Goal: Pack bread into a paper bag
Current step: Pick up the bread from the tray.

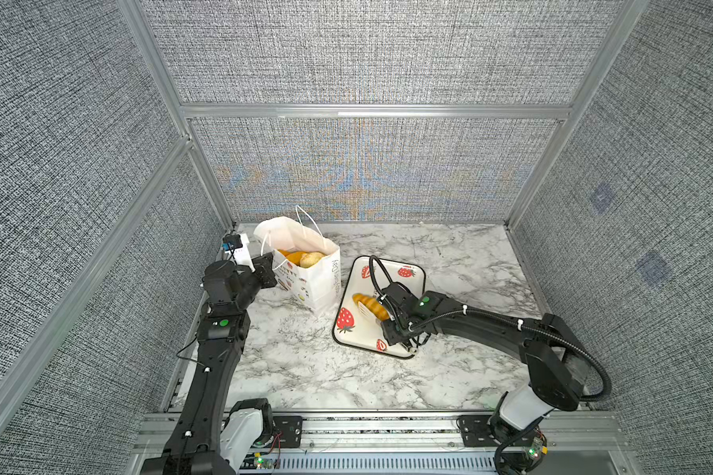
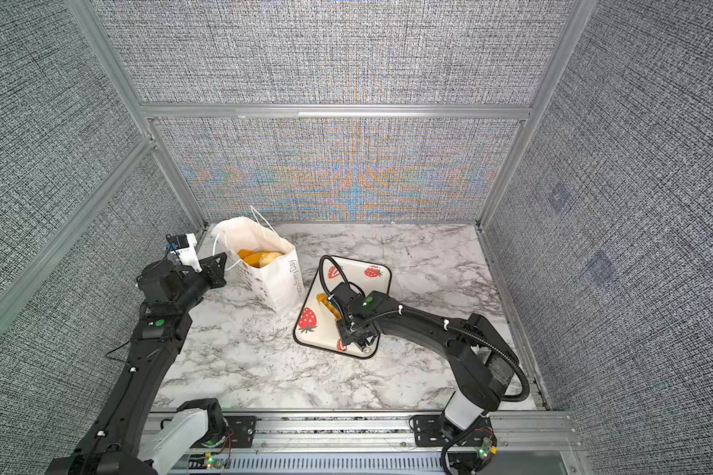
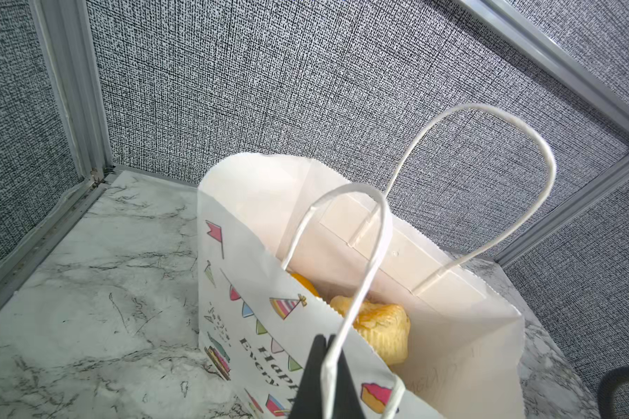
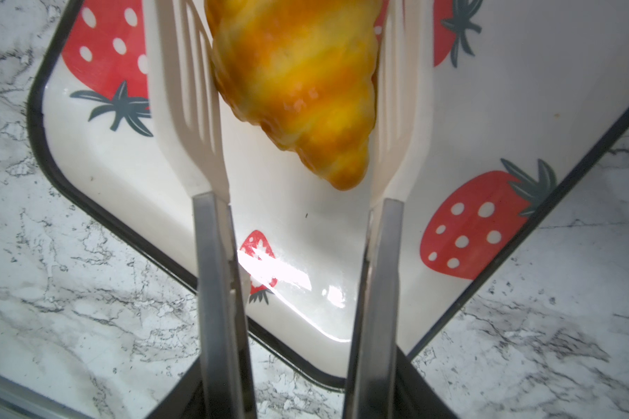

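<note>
The white paper bag (image 1: 309,279) (image 2: 280,281) stands upright at the back left with its mouth open. Golden bread (image 1: 301,258) (image 3: 382,326) lies inside it. My left gripper (image 1: 270,271) (image 3: 325,348) is shut on the near cord handle (image 3: 364,283) at the bag's rim. My right gripper (image 1: 393,332) (image 4: 295,72) carries long tongs with white slotted blades. Those blades press on both sides of a striped croissant (image 1: 377,307) (image 2: 326,302) (image 4: 305,101) over the strawberry-print tray (image 1: 408,288) (image 4: 487,109).
The tray sits right beside the bag on the marble tabletop (image 1: 449,370). Grey fabric walls with an aluminium frame (image 1: 375,111) close in the back and both sides. A metal rail (image 1: 379,427) runs along the front edge.
</note>
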`<state>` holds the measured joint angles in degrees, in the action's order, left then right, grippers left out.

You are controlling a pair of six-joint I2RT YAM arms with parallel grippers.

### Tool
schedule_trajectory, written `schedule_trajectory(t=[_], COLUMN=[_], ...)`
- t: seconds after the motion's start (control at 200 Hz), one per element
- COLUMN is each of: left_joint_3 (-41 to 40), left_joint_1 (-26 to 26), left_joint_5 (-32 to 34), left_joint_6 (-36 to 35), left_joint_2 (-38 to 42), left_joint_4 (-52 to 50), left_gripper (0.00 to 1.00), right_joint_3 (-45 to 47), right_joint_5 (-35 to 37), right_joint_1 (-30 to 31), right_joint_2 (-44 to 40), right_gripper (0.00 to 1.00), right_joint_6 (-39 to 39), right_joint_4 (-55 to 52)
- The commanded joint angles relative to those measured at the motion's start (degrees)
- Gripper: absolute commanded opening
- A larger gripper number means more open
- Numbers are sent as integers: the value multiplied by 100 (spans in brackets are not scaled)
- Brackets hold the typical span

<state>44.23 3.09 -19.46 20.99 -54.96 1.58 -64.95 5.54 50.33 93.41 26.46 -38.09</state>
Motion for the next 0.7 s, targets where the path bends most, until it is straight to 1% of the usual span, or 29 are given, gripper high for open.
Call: schedule_trajectory(t=[0.0, 0.105, 0.255, 0.695], left_joint_3=[-18, -14, -13, -17], left_joint_1=[1, 1, -1, 3], left_joint_5=[33, 37, 30, 39], left_joint_6=[-69, -69, -69, -68], left_joint_2=[13, 12, 10, 3], left_joint_4=[83, 79, 86, 84], left_gripper=[0, 0, 0, 0], right_joint_3=[-38, -27, 41, 123], right_joint_5=[164, 234, 368, 763], right_joint_1=[12, 8, 12, 12], right_joint_2=[-48, -124, -324, -1262], right_gripper=[52, 47, 43, 41], right_joint_6=[34, 69, 143, 383], right_joint_4=[-127, -129, -88, 202])
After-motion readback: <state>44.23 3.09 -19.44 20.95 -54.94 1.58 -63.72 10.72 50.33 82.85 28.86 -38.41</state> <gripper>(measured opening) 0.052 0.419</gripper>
